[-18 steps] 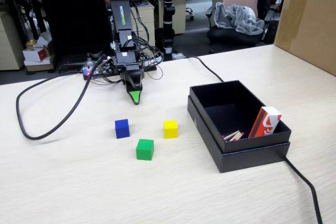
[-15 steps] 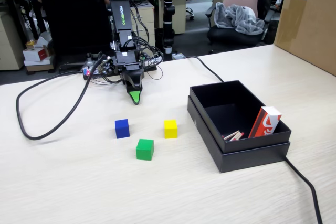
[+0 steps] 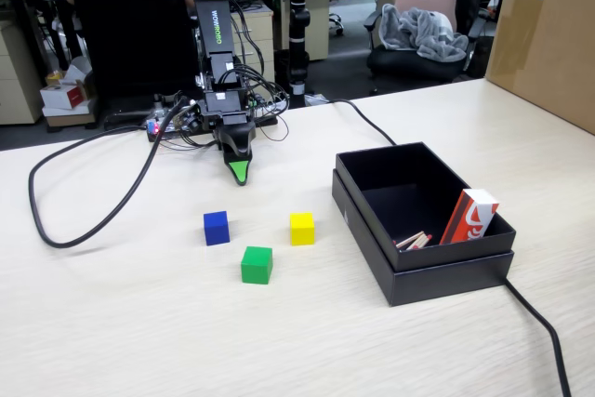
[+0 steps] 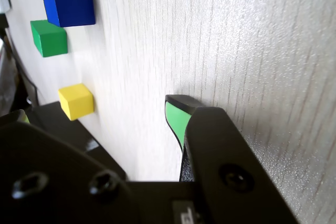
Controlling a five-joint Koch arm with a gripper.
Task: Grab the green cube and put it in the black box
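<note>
The green cube (image 3: 257,265) sits on the pale table, closest to the fixed camera, with a blue cube (image 3: 217,228) and a yellow cube (image 3: 301,228) just behind it. In the wrist view the green cube (image 4: 49,38) lies at the upper left, apart from the jaws. The black box (image 3: 446,262) stands to the right, its top uncovered. My gripper (image 3: 240,172) hangs tip-down just above the table behind the cubes, well short of them. Its jaws (image 4: 98,114) stand apart in the wrist view with bare table between them, so it is open and empty.
A red-and-white packet (image 3: 469,216) and small sticks lie inside the box. A black cable (image 3: 88,220) loops across the table's left side, and another (image 3: 539,323) runs off the box's near corner. A big brown carton (image 3: 548,34) stands at the far right.
</note>
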